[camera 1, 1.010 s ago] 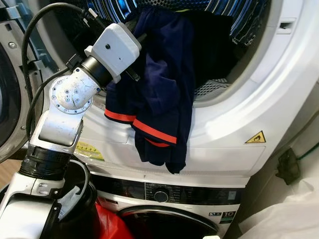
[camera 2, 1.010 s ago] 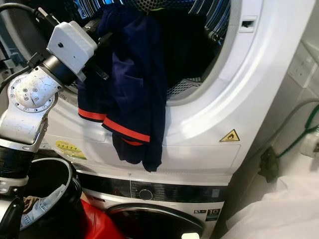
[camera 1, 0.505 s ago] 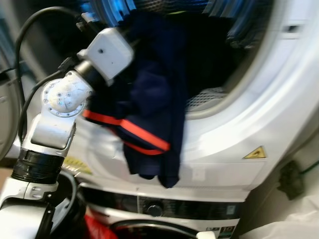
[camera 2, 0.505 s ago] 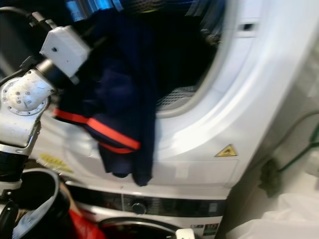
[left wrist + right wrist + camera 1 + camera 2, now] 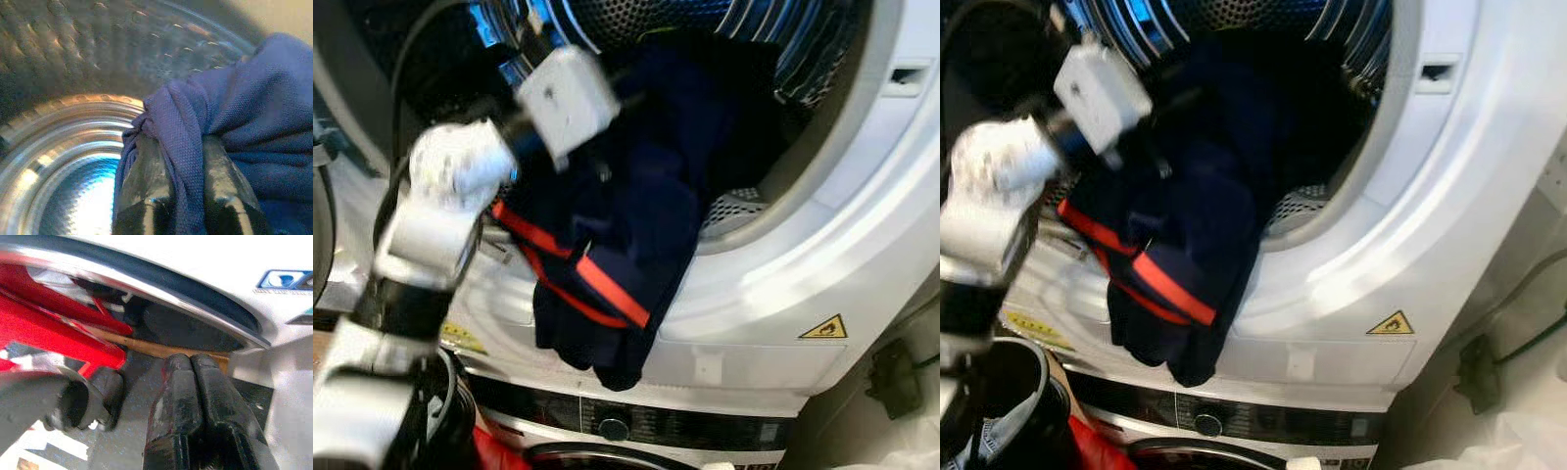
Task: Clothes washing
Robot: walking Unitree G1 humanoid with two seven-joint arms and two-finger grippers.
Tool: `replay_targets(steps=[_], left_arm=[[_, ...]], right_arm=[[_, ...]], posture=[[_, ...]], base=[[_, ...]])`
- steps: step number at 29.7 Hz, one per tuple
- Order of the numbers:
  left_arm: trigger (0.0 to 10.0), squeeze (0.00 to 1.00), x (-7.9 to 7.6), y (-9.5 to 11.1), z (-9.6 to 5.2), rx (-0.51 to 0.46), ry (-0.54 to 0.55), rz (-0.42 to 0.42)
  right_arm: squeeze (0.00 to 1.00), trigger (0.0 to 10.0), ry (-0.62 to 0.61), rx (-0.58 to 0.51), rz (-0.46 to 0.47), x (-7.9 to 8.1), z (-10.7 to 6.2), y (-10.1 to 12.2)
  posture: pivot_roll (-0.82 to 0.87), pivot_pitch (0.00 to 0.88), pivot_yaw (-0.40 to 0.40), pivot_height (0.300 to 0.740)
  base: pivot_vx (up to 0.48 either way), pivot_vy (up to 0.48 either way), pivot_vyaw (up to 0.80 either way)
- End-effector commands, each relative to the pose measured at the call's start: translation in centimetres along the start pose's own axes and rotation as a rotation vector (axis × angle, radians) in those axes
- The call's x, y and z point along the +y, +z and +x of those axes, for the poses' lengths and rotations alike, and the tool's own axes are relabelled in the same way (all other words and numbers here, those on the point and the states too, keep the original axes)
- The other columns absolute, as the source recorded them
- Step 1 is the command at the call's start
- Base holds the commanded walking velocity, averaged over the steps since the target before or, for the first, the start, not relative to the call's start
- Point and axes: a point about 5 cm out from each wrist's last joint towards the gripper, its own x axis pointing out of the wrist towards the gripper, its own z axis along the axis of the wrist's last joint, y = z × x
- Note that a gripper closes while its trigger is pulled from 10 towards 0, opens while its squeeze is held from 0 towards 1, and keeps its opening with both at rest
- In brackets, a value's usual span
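Note:
A navy garment with red-orange stripes (image 5: 617, 225) hangs over the rim of the upper machine's round opening (image 5: 773, 225), its lower part draped down the white front. My left gripper (image 5: 181, 161) is shut on a fold of this navy garment (image 5: 244, 122) at the mouth of the steel drum (image 5: 63, 147). The left arm's white wrist block (image 5: 566, 98) is raised at the opening's left side. My right gripper (image 5: 193, 401) is shut with nothing in it, low down beside the lower machine's door.
A lower washing machine with a control dial (image 5: 613, 428) stands under the upper one. A dark basket (image 5: 999, 392) with a bluish cloth sits at the lower left, red fabric (image 5: 1087, 446) beside it. A cable and plug (image 5: 1479, 367) hang at the right.
My left arm has pushed the navy garment further toward the drum; less of it hangs down the front. The camera view has shifted too.

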Motion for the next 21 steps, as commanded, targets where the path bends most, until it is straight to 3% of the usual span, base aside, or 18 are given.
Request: replay_targets(steps=[1, 3, 4, 6, 7, 10, 12, 13, 15, 17, 18, 21], left_arm=[[10.0, 0.00, 3.5, 1.2, 1.8, -0.069, 0.053, 0.129], [10.0, 0.00, 4.3, 1.2, 2.2, -0.071, 0.069, 0.145], [10.0, 0.00, 6.0, 0.3, 2.8, -0.021, 0.116, 0.133], [10.0, 0.00, 6.4, -0.1, 2.9, 0.000, 0.133, 0.121], [10.0, 0.00, 7.7, -0.5, 2.9, 0.015, 0.222, 0.081], [10.0, 0.00, 9.6, -1.1, 2.6, 0.091, 0.387, 0.089], [10.0, 0.00, 11.0, -2.0, 1.8, 0.165, 0.541, 0.043], [10.0, 0.00, 11.1, -3.2, 1.1, 0.237, 0.608, -0.013], [10.0, 0.00, 10.7, -4.2, 0.7, 0.298, 0.616, -0.043], [10.0, 0.00, 9.1, -6.7, -0.5, 0.425, 0.628, -0.156], [10.0, 0.00, 9.1, -6.7, -0.5, 0.425, 0.628, -0.156], [10.0, 0.00, 7.1, -9.5, -2.5, 0.570, 0.687, -0.294]], right_arm=[[0.00, 10.0, 0.010, 0.005, -0.009, 0.2, 0.0, 0.0], [0.00, 10.0, 0.009, 0.003, -0.007, 0.2, 0.0, 0.0], [0.00, 10.0, 0.009, -0.001, -0.005, 0.2, 0.1, 0.2], [0.00, 10.0, 0.009, -0.002, -0.005, 0.3, 0.1, 0.3], [0.00, 10.0, 0.006, -0.004, 0.002, 0.3, 0.1, 0.3], [0.00, 10.0, 0.001, -0.003, 0.013, 0.3, 0.1, 0.2], [0.00, 10.0, 0.001, -0.001, 0.020, 0.4, 0.0, 0.0], [0.00, 10.0, 0.000, 0.003, 0.026, 0.5, 0.0, -0.2], [0.00, 10.0, -0.002, 0.005, 0.030, 0.5, -0.1, -0.4], [0.00, 10.0, -0.005, 0.013, 0.037, 0.5, -0.2, -0.8], [0.00, 10.0, -0.005, 0.013, 0.037, 0.5, -0.2, -0.8], [0.00, 10.0, -0.008, 0.017, 0.041, 0.4, -0.2, -1.0]], posture=[[0.15, 0.000, 0.086, 0.740], [0.15, 0.000, 0.086, 0.740], [0.13, 0.000, 0.097, 0.740], [0.13, 0.000, 0.097, 0.740], [0.12, 0.000, 0.107, 0.740], [0.11, 0.000, 0.112, 0.740], [0.10, 0.000, 0.115, 0.740], [0.10, 0.000, 0.118, 0.740], [0.10, 0.000, 0.118, 0.740], [0.09, 0.000, 0.119, 0.740], [0.09, 0.000, 0.119, 0.740], [0.08, 0.000, 0.117, 0.740]], base=[[0.000, 0.000, 0.00], [0.000, 0.000, 0.00], [0.000, 0.000, 0.00], [0.000, 0.000, 0.00], [0.000, 0.000, 0.00], [0.000, 0.000, 0.00], [0.000, 0.000, 0.00], [0.000, 0.000, 0.00], [0.000, 0.000, 0.00], [0.000, 0.000, 0.00], [0.000, 0.000, 0.00], [0.000, 0.000, 0.00]])
